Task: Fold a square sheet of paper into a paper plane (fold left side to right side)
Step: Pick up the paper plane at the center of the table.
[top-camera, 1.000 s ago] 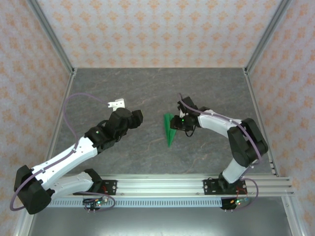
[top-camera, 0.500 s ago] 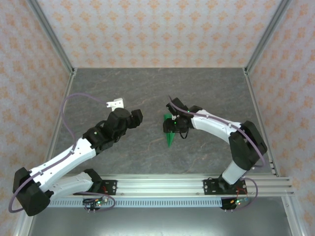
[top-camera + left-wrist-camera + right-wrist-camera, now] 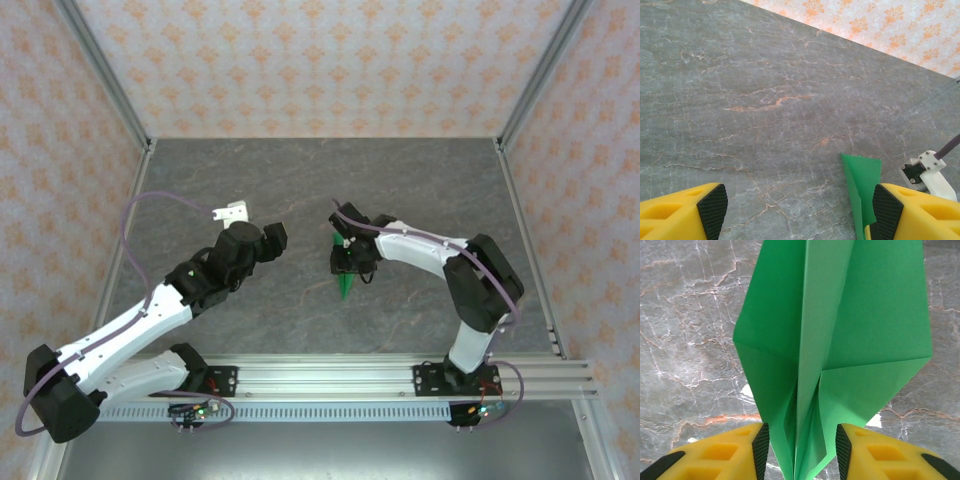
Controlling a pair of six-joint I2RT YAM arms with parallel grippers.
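Note:
The green paper plane [image 3: 840,315] is a folded pointed shape lying on the grey stone table [image 3: 300,180]; its narrow tip [image 3: 345,287] points toward the arms. My right gripper [image 3: 350,256] hangs over its wider end. In the right wrist view the right gripper [image 3: 801,450] is open. Its pads [image 3: 761,447] stand either side of the raised centre fold, and loose layers bulge between them. My left gripper [image 3: 270,238] is to the left of the paper, wide open and empty. In the left wrist view the paper's corner [image 3: 862,182] lies just beside the right pad [image 3: 887,210].
Metal frame posts and patterned walls close in the table at the back and sides. An aluminium rail [image 3: 400,375] with the arm bases runs along the near edge. A white bracket [image 3: 233,212] with a purple cable sits above the left wrist.
My right gripper has moved left over the paper's wide end and now straddles the centre fold. The left arm edged slightly left; its jaws stayed wide.

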